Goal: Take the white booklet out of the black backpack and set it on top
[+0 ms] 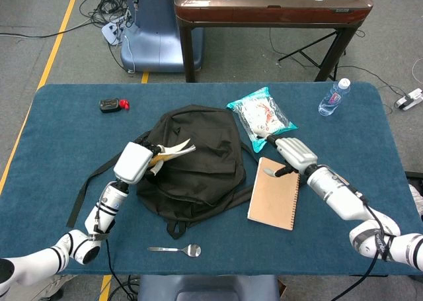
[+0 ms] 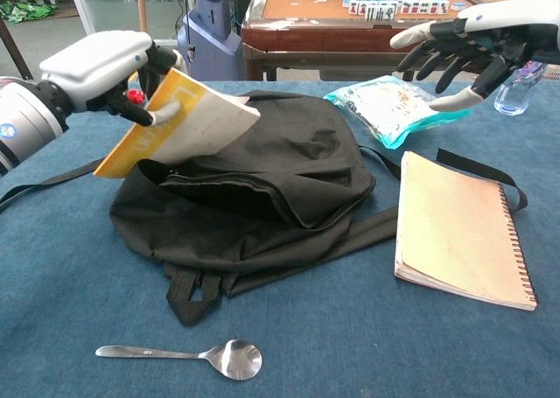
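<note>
Now, your status:

Booklet: the booklet (image 2: 179, 122) is out of the bag, tilted, yellow band toward your left hand, its far edge over the bag's upper left. From the chest view it looks just above the fabric or barely touching; you cannot tell which.

Left hand: your left hand (image 2: 109, 70) grips the booklet by its yellow end, fingers curled over the top edge, thumb side underneath.

Bag: the bag (image 1: 195, 162) lies flat in the middle of the table (image 1: 59, 116), its mouth (image 2: 232, 197) sagging open toward you, straps trailing left and right.

Right hand: your right hand (image 2: 459, 48) holds nothing, fingers spread and slightly curled, raised above the snack pack (image 2: 389, 105) and well apart from the bag.

Done: by the look of it, the booklet has been brought down to the bag; it is not in the opening yet.

Left: lower the booklet into the bag's opening and let go. It is still outside now, so you should guide it in first; the fabric is soft and humped, and an early release could let it slide off the left side.

Around: a notebook (image 2: 464, 232) lies just right of the bag over a strap; a spoon (image 2: 188, 354) lies near the front edge; a bottle (image 1: 334, 97) stands at the far right; a small black-and-red item (image 1: 114, 104) sits far left.
</note>
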